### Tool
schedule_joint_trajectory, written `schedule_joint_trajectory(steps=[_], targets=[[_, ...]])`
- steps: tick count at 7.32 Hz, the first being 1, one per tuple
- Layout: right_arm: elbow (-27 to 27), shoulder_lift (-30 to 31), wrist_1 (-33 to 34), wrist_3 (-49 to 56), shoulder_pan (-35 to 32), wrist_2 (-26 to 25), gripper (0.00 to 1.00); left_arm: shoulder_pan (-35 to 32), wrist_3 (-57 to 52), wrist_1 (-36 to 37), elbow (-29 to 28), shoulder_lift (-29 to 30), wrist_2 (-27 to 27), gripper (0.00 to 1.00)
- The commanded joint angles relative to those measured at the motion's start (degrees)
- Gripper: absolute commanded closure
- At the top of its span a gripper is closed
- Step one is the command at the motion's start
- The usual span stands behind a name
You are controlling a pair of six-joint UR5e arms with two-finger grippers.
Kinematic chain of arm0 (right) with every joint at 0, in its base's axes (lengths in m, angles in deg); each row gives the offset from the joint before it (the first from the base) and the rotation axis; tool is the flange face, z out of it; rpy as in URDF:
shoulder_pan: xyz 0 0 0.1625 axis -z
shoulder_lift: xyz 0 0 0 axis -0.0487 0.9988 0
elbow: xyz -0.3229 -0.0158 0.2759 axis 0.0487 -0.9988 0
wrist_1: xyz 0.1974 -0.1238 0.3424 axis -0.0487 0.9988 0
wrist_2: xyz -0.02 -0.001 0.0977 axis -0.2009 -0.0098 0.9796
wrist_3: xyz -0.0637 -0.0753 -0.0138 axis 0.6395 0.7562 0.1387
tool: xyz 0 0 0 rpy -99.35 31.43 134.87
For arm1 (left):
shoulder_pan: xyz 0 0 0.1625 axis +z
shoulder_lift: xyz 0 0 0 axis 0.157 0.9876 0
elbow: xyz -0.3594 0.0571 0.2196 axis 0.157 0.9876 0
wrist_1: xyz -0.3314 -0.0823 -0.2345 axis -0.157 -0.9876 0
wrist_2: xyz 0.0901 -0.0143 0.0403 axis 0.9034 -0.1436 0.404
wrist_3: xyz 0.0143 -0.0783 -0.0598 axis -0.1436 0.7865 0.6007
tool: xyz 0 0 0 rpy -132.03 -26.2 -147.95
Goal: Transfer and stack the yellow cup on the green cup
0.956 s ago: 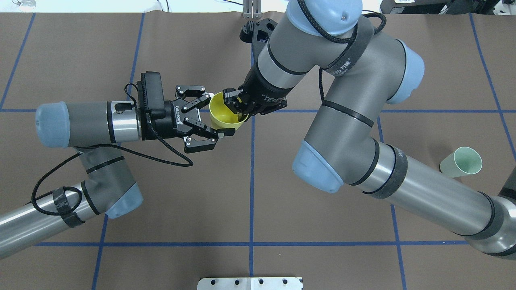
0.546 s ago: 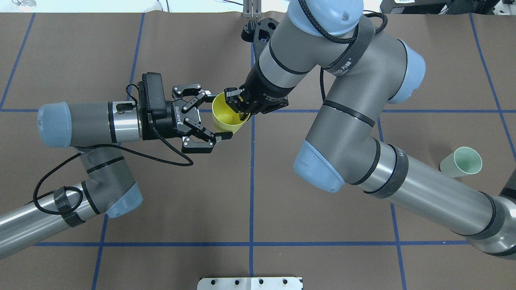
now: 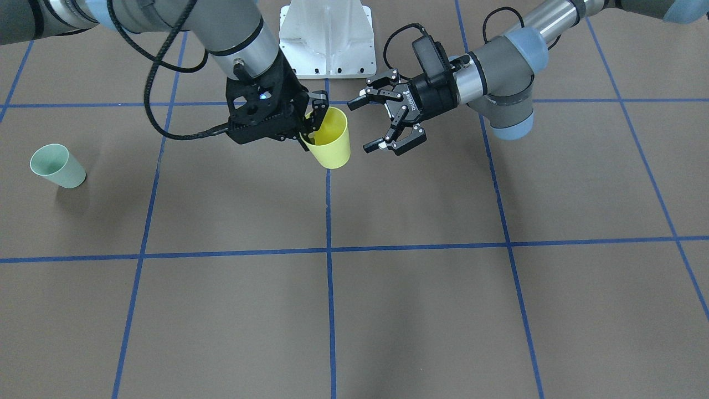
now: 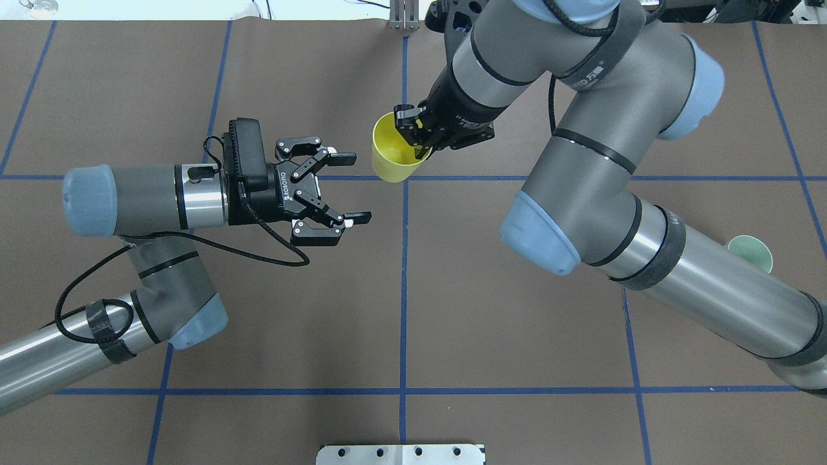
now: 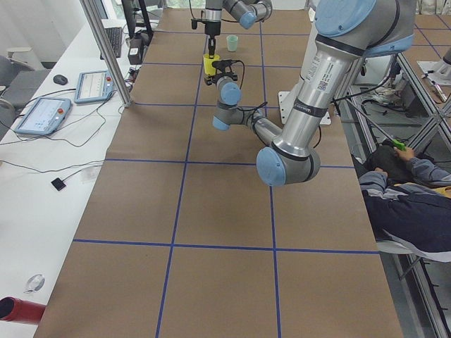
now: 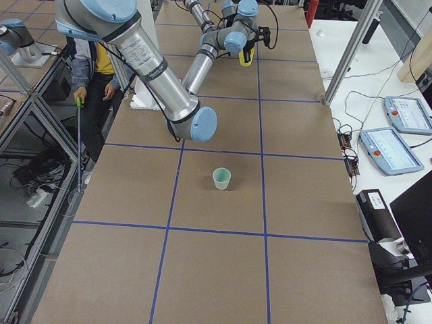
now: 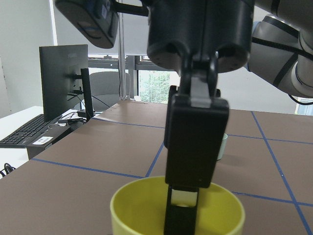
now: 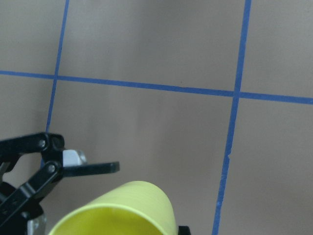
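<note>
Silver-grey arms with pale-blue joint caps, black cables and black fingers.

ROBOTIQ, printed on left gripper body

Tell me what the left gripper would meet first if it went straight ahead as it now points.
Probably the yellow cup, held by the right gripper; their relative height is unclear.

Smooth plastic yellow cup, matt brown table
</note>
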Motion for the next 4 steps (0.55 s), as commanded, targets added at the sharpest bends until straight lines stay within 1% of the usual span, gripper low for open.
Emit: schedule_joint_trajectory(steps=[1, 2, 4], targets=[[0.6, 4.2, 0.0, 0.0, -7.9, -0.3, 1.0, 0.0, 0.2, 0.2, -1.0, -0.6, 1.1, 0.0], [0.7, 6.5, 0.1, 0.2, -11.4, -0.4, 1.0, -0.2, 0.3, 0.4, -1.1, -1.4, 5.1, 0.0], [1.2, 10.9, 0.1, 5.4, -16.7, -0.2, 1.0, -0.7, 0.7, 2.0, -1.1, -5.5, 13.1, 0.01]])
